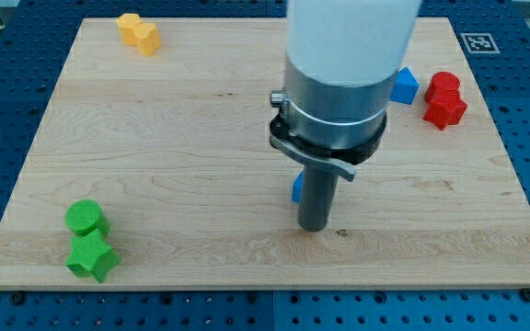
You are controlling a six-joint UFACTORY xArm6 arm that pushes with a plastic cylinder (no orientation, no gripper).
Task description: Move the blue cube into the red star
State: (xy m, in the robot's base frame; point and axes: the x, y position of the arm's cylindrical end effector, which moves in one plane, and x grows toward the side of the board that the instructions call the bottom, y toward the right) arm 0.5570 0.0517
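Observation:
My tip (314,226) rests on the wooden board (173,138) a little below its middle. A blue block (296,188) shows as a sliver just left of the rod and touches it; its shape is hidden. A second blue block (405,85), triangular, sits at the view's upper right, partly behind the arm's body. The red star (446,111) lies just right of that block, with a red cylinder (444,84) touching it above.
Two yellow blocks (139,34) sit together at the top left. A green cylinder (86,219) and a green star (92,258) sit together at the bottom left. The arm's wide body hides the top middle of the board.

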